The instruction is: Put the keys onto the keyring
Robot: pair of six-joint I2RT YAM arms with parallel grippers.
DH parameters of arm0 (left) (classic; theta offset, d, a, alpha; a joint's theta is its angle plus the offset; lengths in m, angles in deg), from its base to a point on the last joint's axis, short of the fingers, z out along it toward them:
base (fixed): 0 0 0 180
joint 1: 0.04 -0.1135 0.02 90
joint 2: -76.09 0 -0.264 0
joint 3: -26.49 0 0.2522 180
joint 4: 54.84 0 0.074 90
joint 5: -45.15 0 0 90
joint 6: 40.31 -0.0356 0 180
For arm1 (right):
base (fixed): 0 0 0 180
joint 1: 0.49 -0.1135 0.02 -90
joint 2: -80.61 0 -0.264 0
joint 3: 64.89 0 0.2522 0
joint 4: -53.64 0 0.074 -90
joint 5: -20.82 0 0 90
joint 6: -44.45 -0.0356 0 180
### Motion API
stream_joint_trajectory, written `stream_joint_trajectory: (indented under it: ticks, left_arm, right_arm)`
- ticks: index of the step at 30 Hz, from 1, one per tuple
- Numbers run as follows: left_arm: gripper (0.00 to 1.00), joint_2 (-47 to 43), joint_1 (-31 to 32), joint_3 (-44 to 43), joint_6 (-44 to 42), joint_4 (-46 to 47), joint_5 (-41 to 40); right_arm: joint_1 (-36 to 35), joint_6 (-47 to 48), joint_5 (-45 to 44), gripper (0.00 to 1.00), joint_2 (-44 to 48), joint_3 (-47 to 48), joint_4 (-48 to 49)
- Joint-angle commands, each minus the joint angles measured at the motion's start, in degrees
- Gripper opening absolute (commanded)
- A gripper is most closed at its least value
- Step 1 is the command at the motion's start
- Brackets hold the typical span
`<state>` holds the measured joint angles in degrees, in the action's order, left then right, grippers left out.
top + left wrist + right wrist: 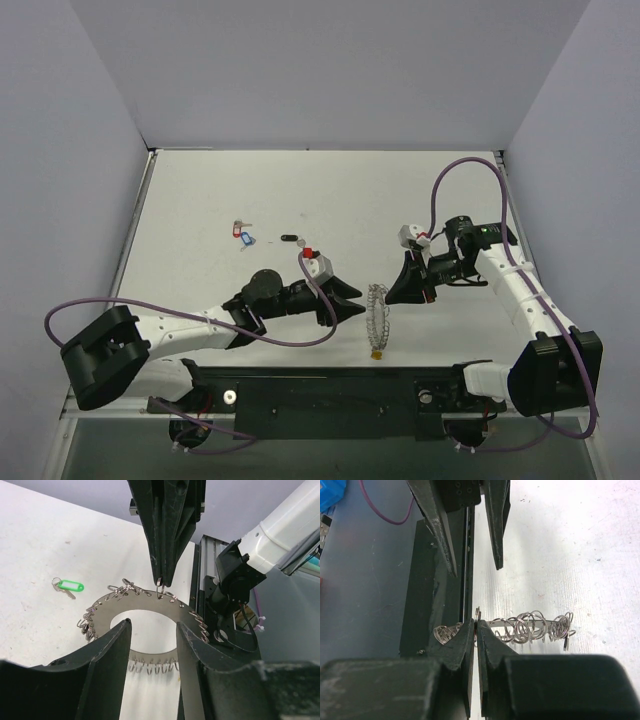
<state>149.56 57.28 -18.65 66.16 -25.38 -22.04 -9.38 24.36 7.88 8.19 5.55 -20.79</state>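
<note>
The keyring (pixel 145 601) stands on edge between the two sets of fingers; whether its lower rim rests on the table (pixel 40 540) cannot be told. The right fingers (pixel 161 572) are closed tight, pinching one small loop (pixel 160 583) on the ring's rim. The left fingers (pixel 120 640) face the ring's flat side, partly open, tips just short of it, gripping nothing. A green-tagged key (pixel 69 585) lies on the table to the right of the left fingers. The red- and blue-tagged keys (pixel 243 233) lie well apart from both sets of fingers.
</note>
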Motion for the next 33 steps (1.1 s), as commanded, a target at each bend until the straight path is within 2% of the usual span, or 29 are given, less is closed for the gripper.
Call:
stream_joint_trajectory:
  ticks: [1,8,28,33]
  left_arm:
    - [0.5,3.85,0.43,2.02,3.3,22.41,-2.85]
    - [0.44,10.98,1.22,-0.35,5.5,29.81,-1.45]
    - [0.38,17.84,2.18,-1.85,6.12,32.89,-1.19]
    - [0.33,18.72,2.18,-2.81,6.56,33.5,-0.4]
  right_arm:
    - [0.62,-2.4,5.38,0.0,2.28,1.58,-0.16]
    - [0.89,-2.67,5.47,0.0,2.11,1.32,0.02]
    - [1.15,-2.76,5.38,0.0,2.37,1.41,-0.07]
    - [1.24,-2.67,5.47,0.0,2.46,1.32,0.02]
